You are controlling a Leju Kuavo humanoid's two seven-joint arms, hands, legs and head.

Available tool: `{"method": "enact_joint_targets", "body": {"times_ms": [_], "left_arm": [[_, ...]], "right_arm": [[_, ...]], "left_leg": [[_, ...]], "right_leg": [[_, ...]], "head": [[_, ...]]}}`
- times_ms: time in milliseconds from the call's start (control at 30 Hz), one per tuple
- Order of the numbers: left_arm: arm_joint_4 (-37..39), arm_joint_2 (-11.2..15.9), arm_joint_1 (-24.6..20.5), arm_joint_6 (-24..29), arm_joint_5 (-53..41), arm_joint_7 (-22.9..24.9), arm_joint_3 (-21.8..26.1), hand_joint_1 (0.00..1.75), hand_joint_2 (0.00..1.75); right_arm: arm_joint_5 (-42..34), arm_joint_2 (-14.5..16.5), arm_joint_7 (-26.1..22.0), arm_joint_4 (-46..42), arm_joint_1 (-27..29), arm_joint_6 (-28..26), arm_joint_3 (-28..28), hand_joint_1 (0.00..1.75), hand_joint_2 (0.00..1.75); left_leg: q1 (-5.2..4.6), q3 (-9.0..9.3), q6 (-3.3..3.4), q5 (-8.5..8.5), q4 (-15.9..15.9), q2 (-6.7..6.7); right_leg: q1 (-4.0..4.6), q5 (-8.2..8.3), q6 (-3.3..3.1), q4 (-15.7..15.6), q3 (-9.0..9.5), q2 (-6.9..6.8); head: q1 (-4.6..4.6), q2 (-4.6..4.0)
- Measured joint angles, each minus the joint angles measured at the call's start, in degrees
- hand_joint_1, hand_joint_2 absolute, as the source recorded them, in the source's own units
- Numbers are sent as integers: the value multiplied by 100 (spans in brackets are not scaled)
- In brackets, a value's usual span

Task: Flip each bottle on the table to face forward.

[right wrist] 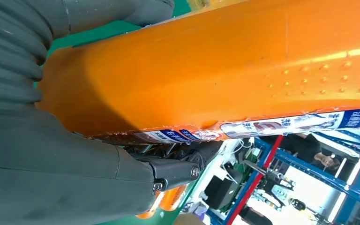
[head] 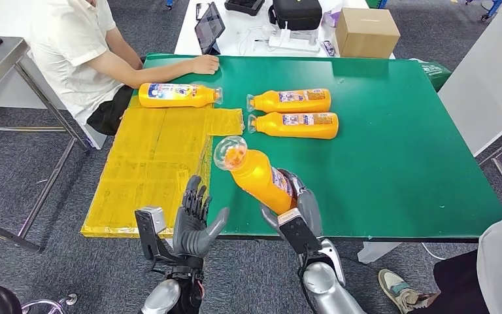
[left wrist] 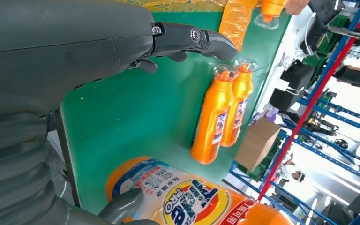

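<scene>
My right hand (head: 295,208) grips an orange bottle (head: 258,174) by its lower body, lifted and tilted over the near table edge, its clear cap (head: 229,152) pointing up and left. That bottle's orange side (right wrist: 225,70) lies against my right hand (right wrist: 75,168) in the right wrist view, and its label (left wrist: 187,197) faces the left wrist camera. My left hand (head: 195,219) is open just left of it, fingers spread, touching nothing. Two more orange bottles (head: 292,101) (head: 297,124) lie side by side mid-table. Another bottle (head: 175,95) lies at the far left.
A person sits at the far left with a hand (head: 204,64) resting on the green table (head: 392,144). A yellow mat (head: 150,163) covers the table's left part. A cardboard box (head: 366,31) and a tablet (head: 209,27) sit on the white table behind. Someone's foot (head: 402,291) is near the right corner.
</scene>
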Motion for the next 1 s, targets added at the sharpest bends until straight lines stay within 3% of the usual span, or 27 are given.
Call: {"method": "enact_joint_targets", "body": {"times_ms": [200, 333, 600, 1000], "left_arm": [[-133, 110, 8, -845, 568, 474, -173, 0, 175], [-183, 178, -5, -1023, 640, 470, -261, 0, 175], [-180, 204, -42, -965, 431, 497, -281, 0, 175], [186, 52, -416, -408, 509, 285, -162, 0, 175]], "right_arm": [[-29, 1, -20, 10, -52, 284, 167, 175, 175], [141, -1, 71, 201, -196, 609, 484, 175, 175], [277, -4, 168, 607, -397, 752, 858, 175, 175], [425, 23, 274, 695, -553, 666, 1313, 175, 175]], "left_leg": [[0, -3, 0, 0, 0, 1], [0, -3, 0, 0, 0, 0], [0, -6, 0, 1, 0, 0], [0, -9, -1, 1, 0, -1]], "right_leg": [[0, 0, 0, 1, -1, 1], [0, 0, 0, 1, -4, 0], [-1, 0, 0, 1, -7, -2], [0, 0, 0, 1, -9, -2]], "head": [[1, 0], [-1, 0], [0, 0], [1, 0]]}}
